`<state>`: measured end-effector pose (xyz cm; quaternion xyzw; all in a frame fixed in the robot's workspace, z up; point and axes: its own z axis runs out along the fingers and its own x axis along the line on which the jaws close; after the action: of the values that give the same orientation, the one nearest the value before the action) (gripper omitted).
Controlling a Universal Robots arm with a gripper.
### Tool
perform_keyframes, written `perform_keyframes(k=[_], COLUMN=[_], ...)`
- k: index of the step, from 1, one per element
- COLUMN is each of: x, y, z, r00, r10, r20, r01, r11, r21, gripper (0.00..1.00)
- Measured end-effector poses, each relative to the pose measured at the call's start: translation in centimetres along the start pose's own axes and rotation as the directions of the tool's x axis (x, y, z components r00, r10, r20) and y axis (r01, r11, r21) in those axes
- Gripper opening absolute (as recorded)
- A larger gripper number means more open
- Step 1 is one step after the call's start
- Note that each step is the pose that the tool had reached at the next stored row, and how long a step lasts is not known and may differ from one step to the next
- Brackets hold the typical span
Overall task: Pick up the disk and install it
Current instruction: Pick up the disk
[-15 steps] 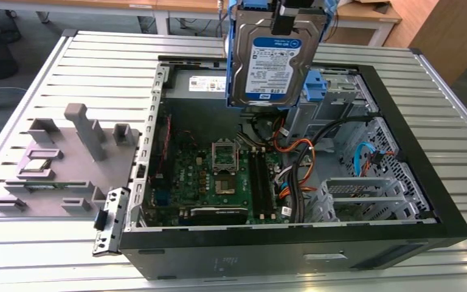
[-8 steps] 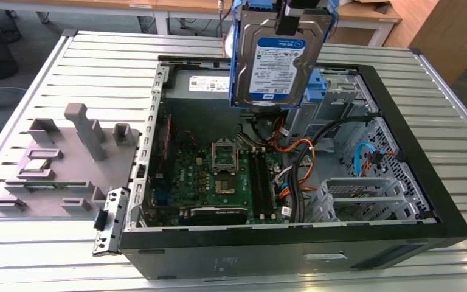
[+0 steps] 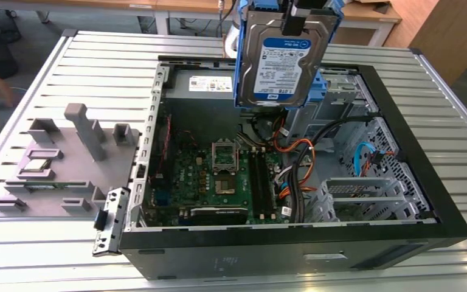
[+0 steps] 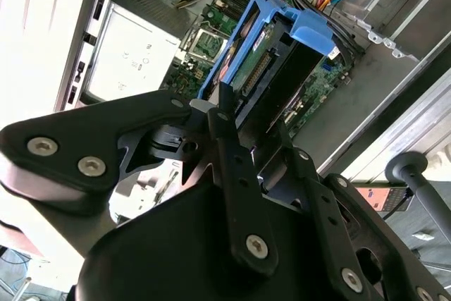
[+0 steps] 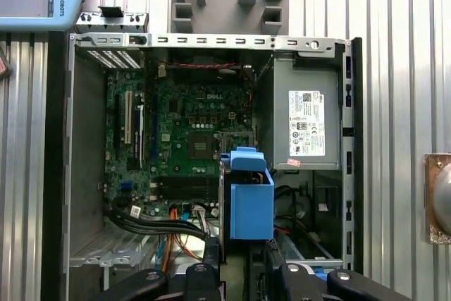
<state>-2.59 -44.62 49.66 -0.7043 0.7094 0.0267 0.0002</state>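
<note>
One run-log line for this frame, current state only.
gripper: shut on disk | disk: held upright, label facing exterior view, above open computer case | install: not yet done

The disk (image 3: 284,61) was seen as silver-grey, labelled blue and white, railed in blue; the motherboard (image 3: 217,173) was coloured green.
</note>
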Motion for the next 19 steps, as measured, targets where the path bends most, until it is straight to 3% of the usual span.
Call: perform_keyframes(k=[19], x=[0.70], y=[-0.01], z=[-0.03], r00=[1.0000], r10=[0.000], r20=[0.0000], r01=[0.000], r11=[1.0000], r21=[0.0000], gripper=[0.35])
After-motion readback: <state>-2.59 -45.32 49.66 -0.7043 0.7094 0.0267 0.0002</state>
